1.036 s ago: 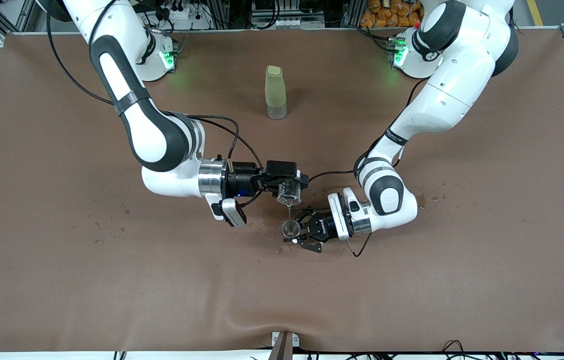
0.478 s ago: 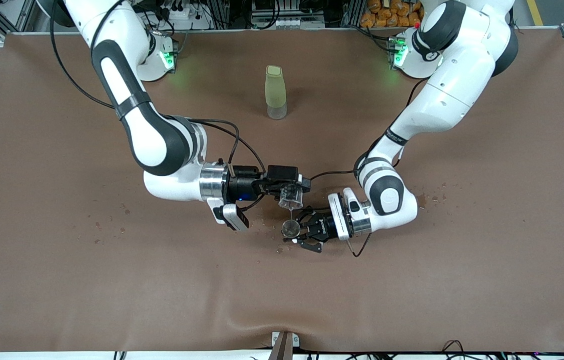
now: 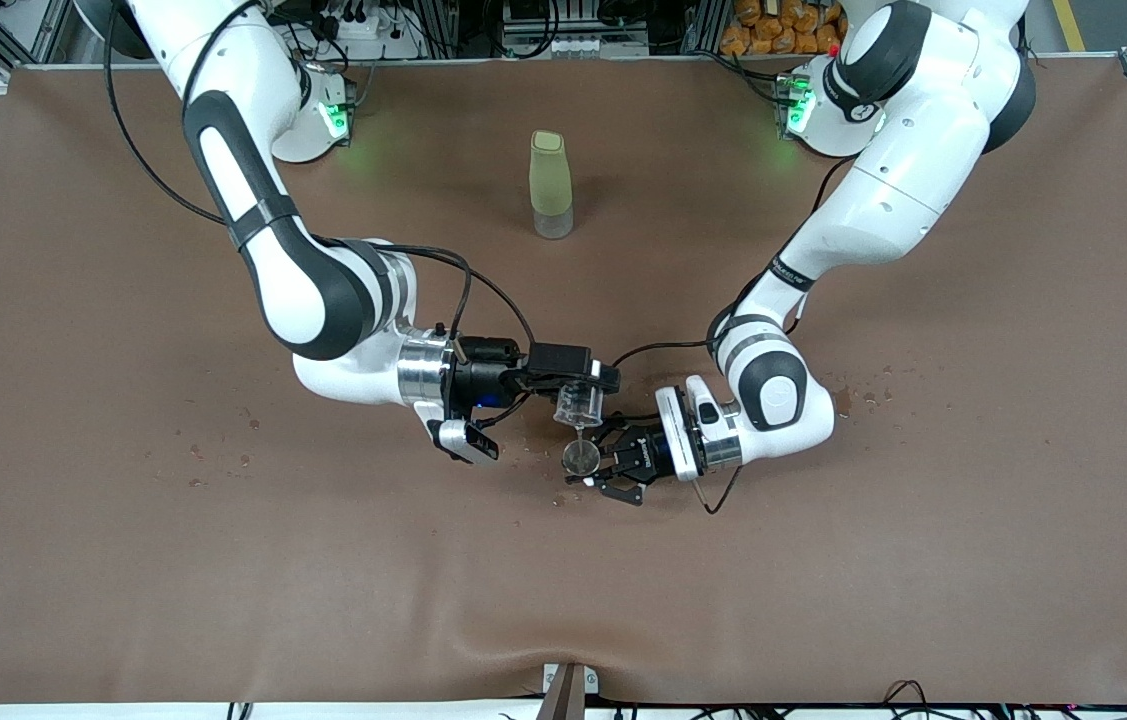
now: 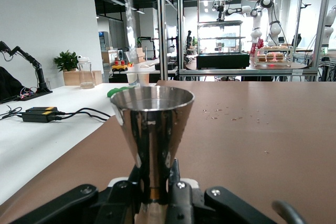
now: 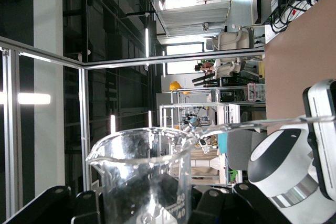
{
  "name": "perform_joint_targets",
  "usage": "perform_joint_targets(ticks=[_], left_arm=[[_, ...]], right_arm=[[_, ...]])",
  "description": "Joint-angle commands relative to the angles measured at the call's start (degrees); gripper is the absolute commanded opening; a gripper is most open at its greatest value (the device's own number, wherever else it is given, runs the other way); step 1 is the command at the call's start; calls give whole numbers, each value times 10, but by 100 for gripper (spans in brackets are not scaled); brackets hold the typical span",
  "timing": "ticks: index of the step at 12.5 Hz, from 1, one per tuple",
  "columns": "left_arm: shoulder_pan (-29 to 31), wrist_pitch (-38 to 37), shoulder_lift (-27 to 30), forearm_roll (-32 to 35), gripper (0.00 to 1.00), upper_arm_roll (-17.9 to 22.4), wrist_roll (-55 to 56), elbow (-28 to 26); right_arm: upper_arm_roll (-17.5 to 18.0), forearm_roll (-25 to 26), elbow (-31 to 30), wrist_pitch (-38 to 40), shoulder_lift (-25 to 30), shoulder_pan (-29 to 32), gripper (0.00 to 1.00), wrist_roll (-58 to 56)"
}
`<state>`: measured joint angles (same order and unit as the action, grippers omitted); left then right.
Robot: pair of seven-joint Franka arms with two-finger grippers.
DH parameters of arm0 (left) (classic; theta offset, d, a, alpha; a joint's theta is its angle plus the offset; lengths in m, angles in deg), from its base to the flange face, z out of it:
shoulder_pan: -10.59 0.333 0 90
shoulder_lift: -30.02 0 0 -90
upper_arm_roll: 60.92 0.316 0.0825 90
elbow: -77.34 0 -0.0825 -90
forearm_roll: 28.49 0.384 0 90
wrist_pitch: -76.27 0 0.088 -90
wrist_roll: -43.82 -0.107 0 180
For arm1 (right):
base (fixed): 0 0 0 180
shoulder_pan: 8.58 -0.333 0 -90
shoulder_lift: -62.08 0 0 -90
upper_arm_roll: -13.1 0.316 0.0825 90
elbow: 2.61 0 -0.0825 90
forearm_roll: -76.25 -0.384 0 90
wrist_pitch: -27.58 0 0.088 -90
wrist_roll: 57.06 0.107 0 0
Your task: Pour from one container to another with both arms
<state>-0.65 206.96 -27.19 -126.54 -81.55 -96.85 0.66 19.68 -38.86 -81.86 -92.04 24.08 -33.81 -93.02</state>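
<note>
Brown table mat (image 3: pixel 123 550) carries scattered droplets. Right gripper (image 3: pixel 578 385), clamped on the clear cup (image 3: pixel 578 403), is over the jigger (image 3: pixel 580 457), clasped upright by the left gripper (image 3: pixel 603 462). A thin stream links them; pouring appears underway.

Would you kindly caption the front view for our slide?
Right gripper tips clear cup over metal jigger held by left gripper.
</note>
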Motion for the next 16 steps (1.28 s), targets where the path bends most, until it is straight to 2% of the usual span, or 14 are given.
perform_joint_targets(ticks=[1,16], left_arm=[[1,-6,3,-11,0,0,2,-1],[-2,-6,4,-9,0,4,7,-1]], right_arm=[[-3,-19,16,3,-8,-5,0,26],[-2,-76,1,16,-6,-11,0,60]])
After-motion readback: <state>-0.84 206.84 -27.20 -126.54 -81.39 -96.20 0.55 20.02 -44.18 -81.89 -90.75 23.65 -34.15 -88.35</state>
